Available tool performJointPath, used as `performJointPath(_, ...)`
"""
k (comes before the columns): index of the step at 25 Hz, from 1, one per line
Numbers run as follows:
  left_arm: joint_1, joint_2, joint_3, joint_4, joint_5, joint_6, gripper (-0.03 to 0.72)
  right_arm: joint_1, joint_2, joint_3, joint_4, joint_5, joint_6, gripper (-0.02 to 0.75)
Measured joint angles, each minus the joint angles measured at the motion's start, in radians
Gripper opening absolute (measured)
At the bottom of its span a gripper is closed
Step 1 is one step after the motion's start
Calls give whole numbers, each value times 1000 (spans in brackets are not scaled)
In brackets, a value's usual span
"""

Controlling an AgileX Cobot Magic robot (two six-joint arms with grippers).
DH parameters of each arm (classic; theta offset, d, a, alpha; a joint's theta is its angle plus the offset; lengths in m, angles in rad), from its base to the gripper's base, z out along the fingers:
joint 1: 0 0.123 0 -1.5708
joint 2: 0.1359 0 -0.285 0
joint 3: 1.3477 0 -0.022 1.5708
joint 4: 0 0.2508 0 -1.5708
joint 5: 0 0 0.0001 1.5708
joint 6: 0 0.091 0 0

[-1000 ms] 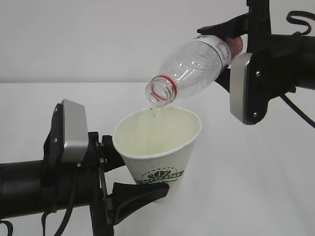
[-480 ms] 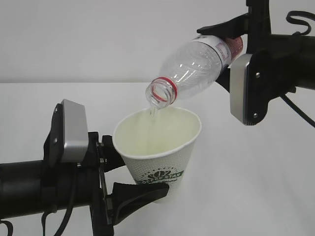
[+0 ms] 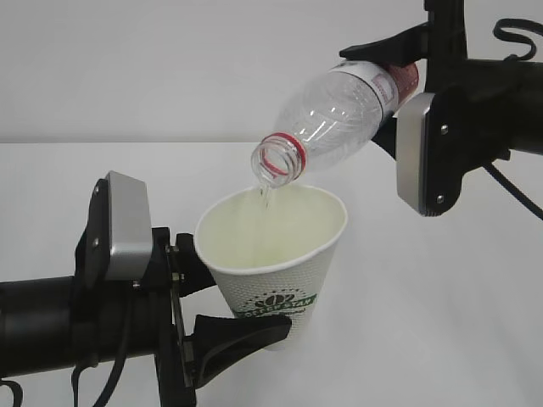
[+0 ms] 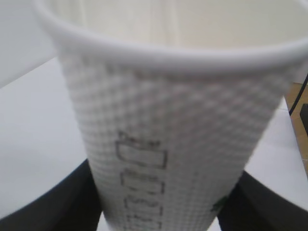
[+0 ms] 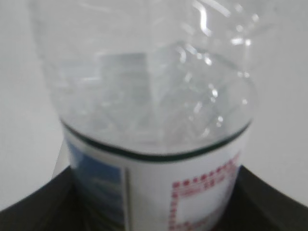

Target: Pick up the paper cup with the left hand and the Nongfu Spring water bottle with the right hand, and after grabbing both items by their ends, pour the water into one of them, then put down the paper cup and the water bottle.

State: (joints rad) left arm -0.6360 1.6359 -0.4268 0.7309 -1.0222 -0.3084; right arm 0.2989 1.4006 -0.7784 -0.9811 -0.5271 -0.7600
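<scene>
My left gripper is shut on the lower part of the white paper cup, holding it upright above the table; its green logo faces the exterior camera. In the left wrist view the cup fills the frame between the two black fingers. My right gripper is shut on the labelled end of the Nongfu Spring water bottle, which tilts mouth-down to the left. A thin stream of water falls from the red-ringed mouth into the cup. The right wrist view shows the bottle between dark fingers.
A white table lies under both arms, with a plain pale wall behind it. A black cable hangs by the right arm.
Nothing has visibly moved; both arms hold their pose and the thin stream of water keeps running into the cup.
</scene>
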Motion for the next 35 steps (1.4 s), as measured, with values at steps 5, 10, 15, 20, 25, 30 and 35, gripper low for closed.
performJointPath(5, 0, 0, 0, 0, 0, 0, 477, 0, 0, 0, 0, 0, 0, 510)
performJointPath(10, 0, 0, 0, 0, -2, 0, 476, 0, 0, 0, 0, 0, 0, 510)
performJointPath(15, 0, 0, 0, 0, -4, 0, 475, 0, 0, 0, 0, 0, 0, 510)
performJointPath(20, 0, 0, 0, 0, -4, 0, 475, 0, 0, 0, 0, 0, 0, 510)
performJointPath(25, 0, 0, 0, 0, -6, 0, 475, 0, 0, 0, 0, 0, 0, 510)
performJointPath(30, 0, 0, 0, 0, -6, 0, 475, 0, 0, 0, 0, 0, 0, 510)
performJointPath(35, 0, 0, 0, 0, -6, 0, 475, 0, 0, 0, 0, 0, -2, 510)
